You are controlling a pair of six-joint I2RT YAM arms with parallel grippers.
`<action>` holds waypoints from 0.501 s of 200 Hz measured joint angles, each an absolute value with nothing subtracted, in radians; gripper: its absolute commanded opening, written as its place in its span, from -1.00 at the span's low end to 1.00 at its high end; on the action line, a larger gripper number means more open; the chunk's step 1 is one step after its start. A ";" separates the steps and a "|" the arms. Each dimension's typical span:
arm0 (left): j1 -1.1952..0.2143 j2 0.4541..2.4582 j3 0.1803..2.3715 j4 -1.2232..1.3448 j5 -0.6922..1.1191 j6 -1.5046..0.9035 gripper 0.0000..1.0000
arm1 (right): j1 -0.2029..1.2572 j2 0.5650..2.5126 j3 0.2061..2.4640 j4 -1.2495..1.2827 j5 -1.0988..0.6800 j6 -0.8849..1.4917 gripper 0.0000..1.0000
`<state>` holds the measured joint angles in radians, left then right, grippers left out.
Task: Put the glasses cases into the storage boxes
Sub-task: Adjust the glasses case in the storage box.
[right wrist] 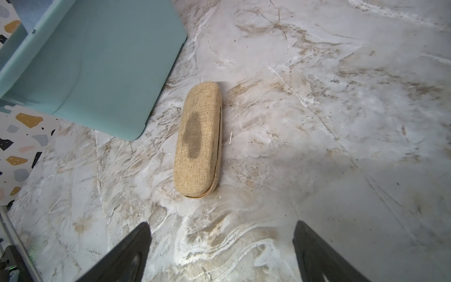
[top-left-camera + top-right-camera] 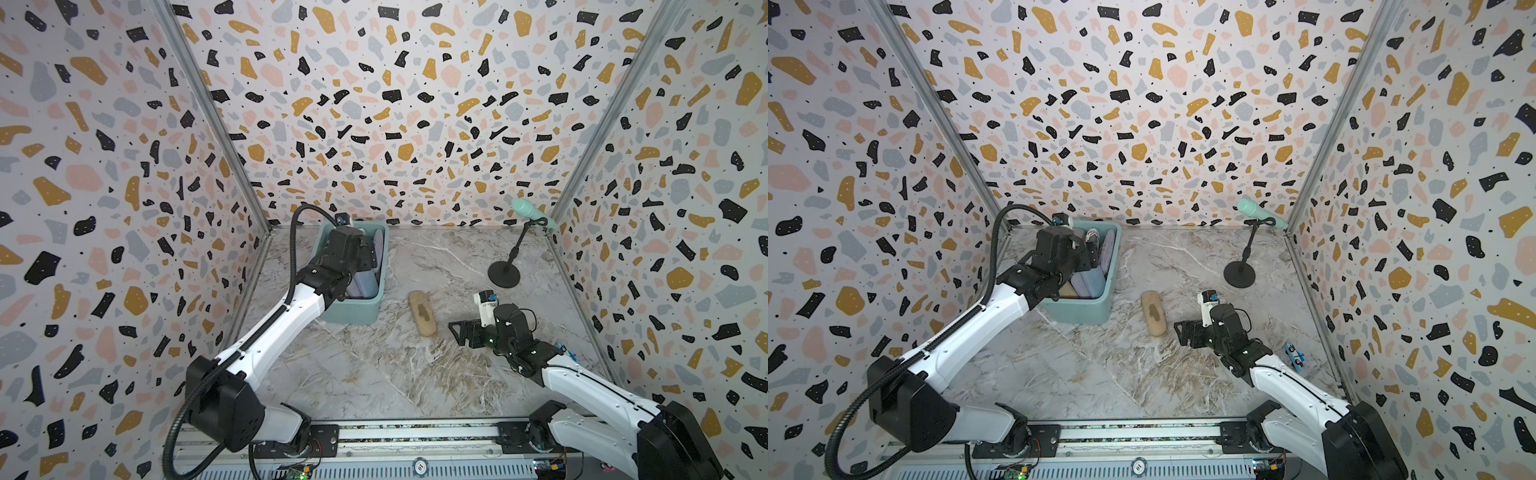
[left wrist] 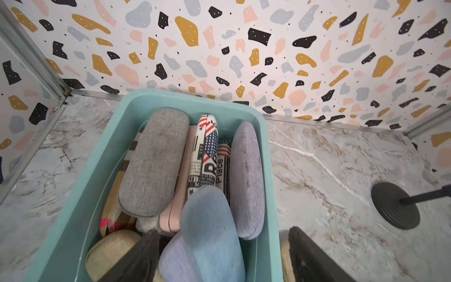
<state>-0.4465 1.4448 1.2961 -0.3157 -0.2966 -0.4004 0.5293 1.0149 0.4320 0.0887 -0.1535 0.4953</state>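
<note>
The teal storage box [image 2: 353, 320] [image 2: 1079, 313] [image 3: 73, 219] stands at the back left. It holds several glasses cases: grey [image 3: 153, 166], flag newsprint [image 3: 207, 151], lavender [image 3: 247, 180], pink [image 3: 175, 195] and plaid [image 3: 114, 212]. A light blue case [image 3: 210, 234], blurred, lies on top. My left gripper [image 3: 223, 230] hangs open over it. A tan glasses case [image 2: 422, 313] [image 2: 1154, 313] [image 1: 199, 141] lies on the table beside the box [image 1: 97, 61]. My right gripper [image 2: 455, 332] [image 2: 1181, 332] [image 1: 222, 224] stands open just right of it, holding nothing.
A mint microphone [image 2: 530, 214] [image 2: 1260, 214] on a black stand [image 2: 504, 274] [image 3: 395, 207] stands at the back right. A small blue toy [image 2: 1295, 356] lies by the right wall. Patterned walls close in the marble table on three sides.
</note>
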 measured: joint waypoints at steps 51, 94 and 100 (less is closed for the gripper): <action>-0.413 1.673 1.404 -0.315 -0.241 -0.361 0.51 | 0.529 0.996 0.429 0.076 -0.167 0.505 0.84; -0.404 1.683 1.362 -0.294 -0.123 -0.373 0.47 | 0.529 0.963 0.416 0.066 -0.163 0.505 0.84; -0.403 1.665 1.335 -0.274 -0.117 -0.376 0.48 | 0.529 0.963 0.415 0.066 -0.163 0.505 0.84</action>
<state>-0.4034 1.6646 1.3346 -0.2741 -0.1165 -0.3763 0.5293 0.9630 0.4152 0.0658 -0.1635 0.5045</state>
